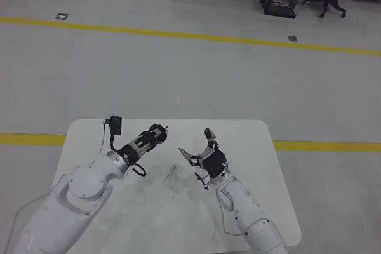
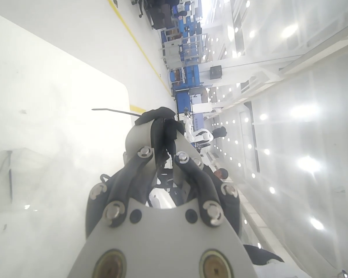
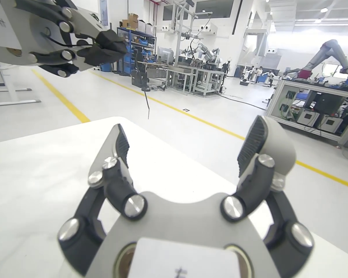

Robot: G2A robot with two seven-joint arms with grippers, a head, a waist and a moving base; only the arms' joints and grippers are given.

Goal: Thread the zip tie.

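Note:
My left gripper [image 1: 160, 132] hovers over the back middle of the white table [image 1: 241, 136], shut on a thin black zip tie [image 2: 113, 112] that sticks out past its fingertips. In the right wrist view the left gripper [image 3: 119, 49] hangs in the air and the zip tie's [image 3: 147, 105] free end points down toward the table's far edge. My right gripper [image 1: 194, 142] is a short way to the side, facing the left one, open with nothing between its ribbed pads [image 3: 250, 138]. From its own camera the right gripper [image 3: 188, 125] stands wide apart.
A clear plastic bag [image 1: 173, 176] with a few black ties in it lies on the table between the arms, nearer the front; in the left wrist view the bag [image 2: 5, 180] is beside the gripper. Bare tabletop surrounds it; the table's rounded far corner is close.

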